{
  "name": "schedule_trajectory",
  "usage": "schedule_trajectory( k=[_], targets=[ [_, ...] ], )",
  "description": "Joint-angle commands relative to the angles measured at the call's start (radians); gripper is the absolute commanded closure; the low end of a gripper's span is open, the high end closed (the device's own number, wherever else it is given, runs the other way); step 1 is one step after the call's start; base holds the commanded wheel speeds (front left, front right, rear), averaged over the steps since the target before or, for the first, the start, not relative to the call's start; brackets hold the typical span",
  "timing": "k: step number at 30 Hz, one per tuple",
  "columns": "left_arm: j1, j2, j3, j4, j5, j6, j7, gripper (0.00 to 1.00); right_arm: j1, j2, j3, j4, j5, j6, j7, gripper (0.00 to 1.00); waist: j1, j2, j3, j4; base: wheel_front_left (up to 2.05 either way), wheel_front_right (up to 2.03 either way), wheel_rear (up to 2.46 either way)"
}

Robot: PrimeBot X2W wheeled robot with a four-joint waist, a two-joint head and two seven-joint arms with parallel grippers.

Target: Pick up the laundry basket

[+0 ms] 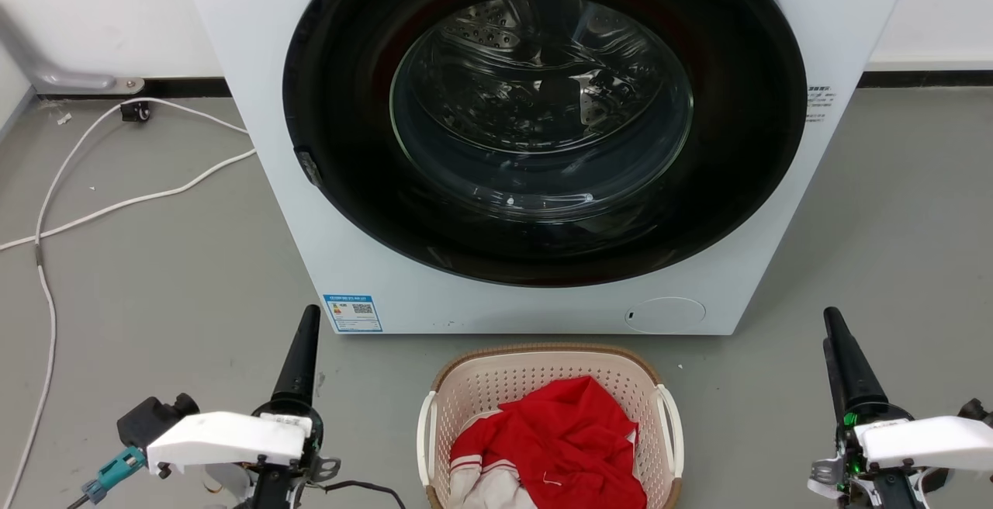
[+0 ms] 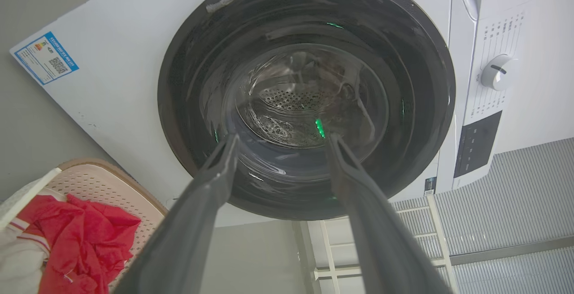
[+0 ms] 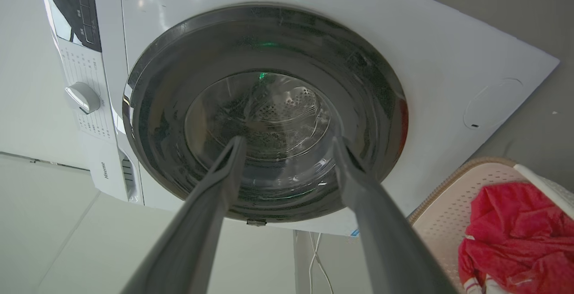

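Left gripper [image 1: 309,321] and right gripper [image 1: 834,323] held up high on either side, fingers spread wide, nothing held. Between them on the floor [image 1: 194,299], well apart from both: laundry basket [image 1: 504,385], just in front of the washing machine [image 1: 504,309]. Probably light, thin perforated plastic, maybe a bit flexy, loaded with just a red cloth [image 1: 570,439] and something white. Best bet: grabbing the white side handles [image 1: 673,427], one per gripper. Near end of the basket cut off, so no telling how full. Further back, drum behind the glass door [image 1: 543,121] too murky to read.
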Motion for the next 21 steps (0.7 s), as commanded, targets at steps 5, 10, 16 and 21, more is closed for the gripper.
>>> schedule_trajectory(
  k=[5,10,16,21],
  targets=[
    [-0.019,0.003,-0.026,-0.03,0.132,0.004,-0.024,0.0,0.0,-0.005,0.01,-0.036,-0.127,0.0,-0.018,0.0,0.0,0.0,-0.001,0.0,0.0,0.0,0.0],
    [-0.014,0.003,-0.047,-0.037,0.241,0.019,-0.043,0.0,0.008,-0.001,0.013,-0.058,-0.246,0.0,-0.025,0.0,0.0,0.0,-0.003,-0.001,0.0,0.0,0.0],
    [-0.008,0.003,-0.069,-0.042,0.369,0.031,-0.065,0.0,0.02,0.002,0.019,-0.094,-0.388,0.0,-0.031,0.0,0.0,0.0,-0.005,-0.001,0.0,0.0,0.0],
    [-0.004,0.003,-0.085,-0.044,0.463,0.037,-0.082,0.0,0.029,0.004,0.02,-0.119,-0.492,0.0,-0.03,0.0,0.0,0.0,-0.006,-0.001,0.0,0.0,0.0]
  ],
)
